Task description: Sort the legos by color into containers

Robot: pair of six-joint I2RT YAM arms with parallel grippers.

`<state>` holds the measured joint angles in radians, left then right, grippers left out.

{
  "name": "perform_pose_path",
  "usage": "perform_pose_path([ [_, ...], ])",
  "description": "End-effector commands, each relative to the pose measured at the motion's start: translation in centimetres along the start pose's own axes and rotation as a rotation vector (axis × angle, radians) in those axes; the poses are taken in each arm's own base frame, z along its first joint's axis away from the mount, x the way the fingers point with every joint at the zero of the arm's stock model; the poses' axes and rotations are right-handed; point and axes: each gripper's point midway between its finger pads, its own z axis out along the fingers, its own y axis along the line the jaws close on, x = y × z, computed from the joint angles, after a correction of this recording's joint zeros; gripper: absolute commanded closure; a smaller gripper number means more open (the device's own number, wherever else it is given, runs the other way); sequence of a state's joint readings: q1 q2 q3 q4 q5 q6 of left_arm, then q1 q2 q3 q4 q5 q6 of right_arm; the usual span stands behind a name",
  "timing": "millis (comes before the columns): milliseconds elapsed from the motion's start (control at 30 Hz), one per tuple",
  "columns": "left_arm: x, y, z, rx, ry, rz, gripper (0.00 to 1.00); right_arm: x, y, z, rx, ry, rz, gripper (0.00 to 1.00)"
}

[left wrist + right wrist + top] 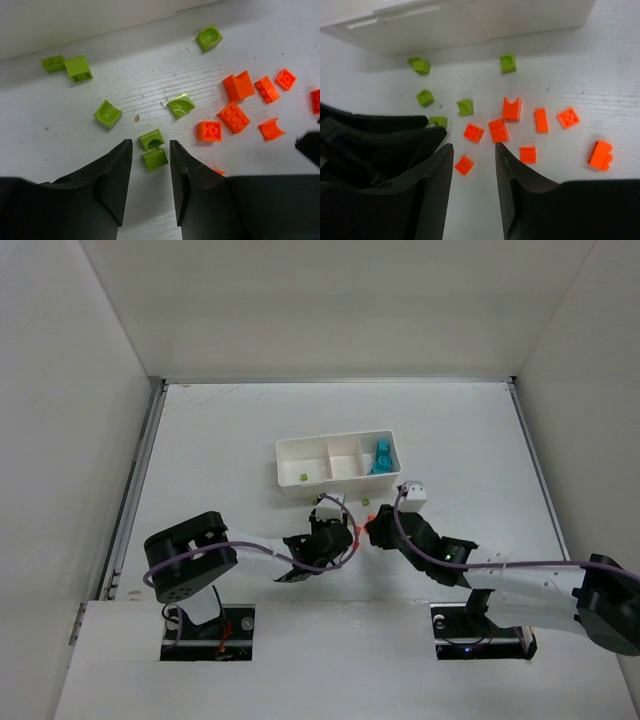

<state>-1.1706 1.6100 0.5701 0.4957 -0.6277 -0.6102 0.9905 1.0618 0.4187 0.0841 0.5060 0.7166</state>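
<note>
The white three-compartment tray [330,448] lies mid-table; its right compartment holds teal bricks [383,457], its left one a green piece [303,476]. Lime green bricks [108,113] and orange bricks [234,117] lie scattered on the table in front of the tray. My left gripper [150,146] is open, with two green bricks [154,158] between its fingertips. My right gripper [473,147] is open, with nothing between its fingers. The two grippers are close together, tip to tip [360,532].
The tray's white wall [470,25] stands just beyond the bricks. The left gripper's black fingers [380,132] fill the left of the right wrist view. White walls enclose the table [230,430] on three sides.
</note>
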Motion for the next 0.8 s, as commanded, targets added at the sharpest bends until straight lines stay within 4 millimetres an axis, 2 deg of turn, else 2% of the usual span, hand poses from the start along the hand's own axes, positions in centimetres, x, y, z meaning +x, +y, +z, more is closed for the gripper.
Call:
perform_pose_path([
  [0, -1.3, -0.4, 0.6, -0.031, -0.044, 0.000, 0.68, 0.6, 0.2, -1.1, 0.003, -0.016, 0.062, 0.53],
  [200, -0.4, -0.4, 1.3, -0.041, -0.023, 0.022, 0.76, 2.9, 0.0, -1.3, 0.007, 0.037, 0.057, 0.52],
  [333, -1.1, -0.8, 0.2, -0.013, -0.037, 0.016, 0.80, 3.9, 0.5, -0.8, 0.012, 0.067, 0.014, 0.50],
  [433, -2.8, -0.6, -1.1, 0.014, -0.069, -0.021, 0.80, 4.4, 1.1, -0.4, 0.016, 0.086, -0.022, 0.47],
  [600, -7.3, 1.1, -3.1, 0.040, -0.143, -0.126, 0.80, 4.4, 2.1, 0.7, 0.011, 0.091, -0.088, 0.47],
  [767, -11.5, 4.2, -2.7, 0.001, -0.199, -0.183, 0.80, 3.8, 2.2, 2.4, 0.043, 0.089, -0.102, 0.50],
])
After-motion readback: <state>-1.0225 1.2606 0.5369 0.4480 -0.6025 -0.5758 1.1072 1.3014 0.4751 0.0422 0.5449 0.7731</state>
